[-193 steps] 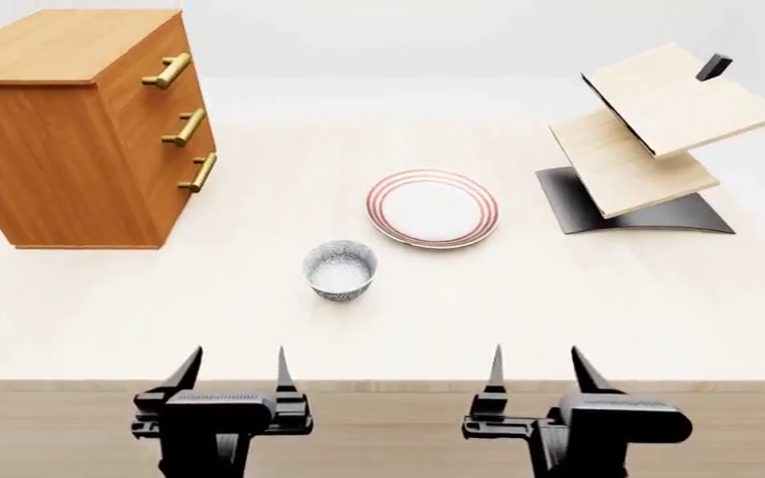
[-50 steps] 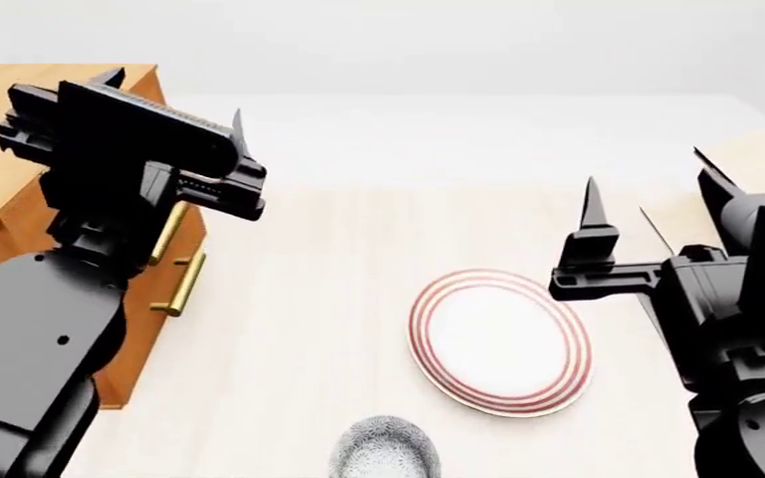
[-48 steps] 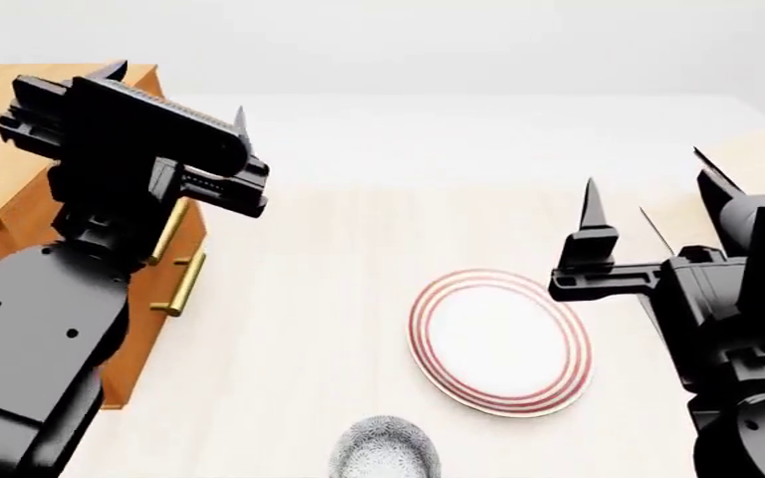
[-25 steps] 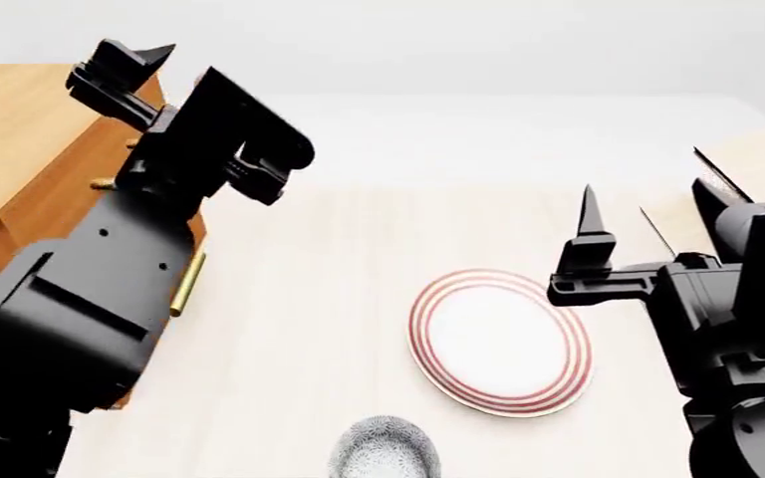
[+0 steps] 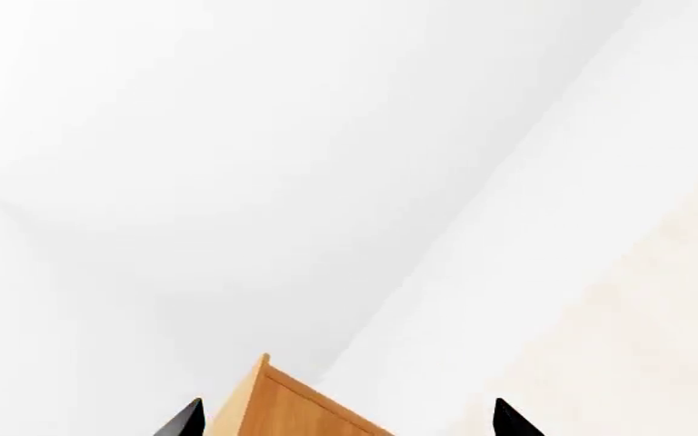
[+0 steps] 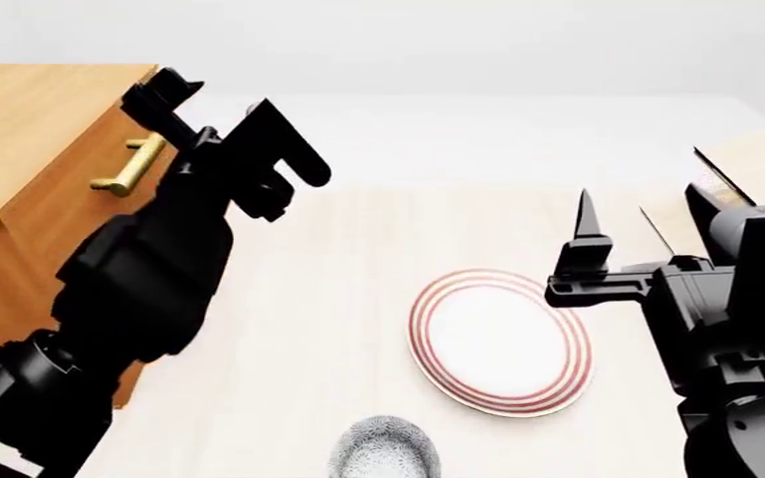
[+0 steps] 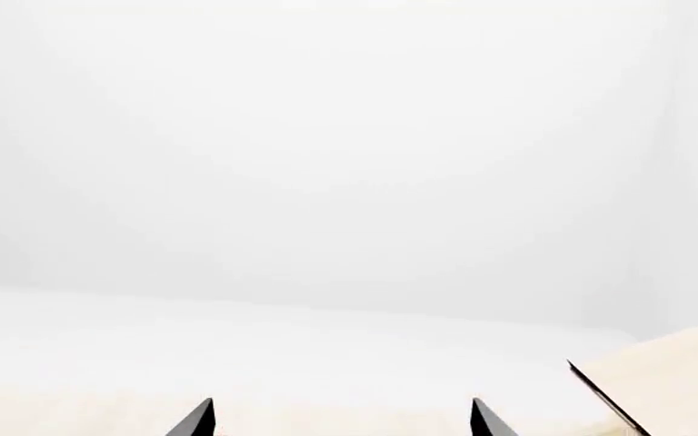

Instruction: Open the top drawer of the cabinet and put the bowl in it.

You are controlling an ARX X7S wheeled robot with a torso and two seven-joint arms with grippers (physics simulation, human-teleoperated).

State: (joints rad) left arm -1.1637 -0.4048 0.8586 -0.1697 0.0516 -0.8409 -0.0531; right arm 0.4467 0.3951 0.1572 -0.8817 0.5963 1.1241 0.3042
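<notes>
Simulated tabletop scene, blank white surroundings, pale wooden table (image 6: 343, 329), cabinet (image 6: 24, 149), plate (image 6: 498, 341), rack (image 6: 755, 164)

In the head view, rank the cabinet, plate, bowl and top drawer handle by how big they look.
1. cabinet, partly hidden by the left arm
2. plate
3. bowl, cut off by the frame edge, so unsure
4. top drawer handle

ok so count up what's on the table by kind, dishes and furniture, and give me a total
Dishes: 2, the plate and the bowl
Furniture: 2, the cabinet and the rack, only partly in view at the head view's right edge
Total: 4
</notes>
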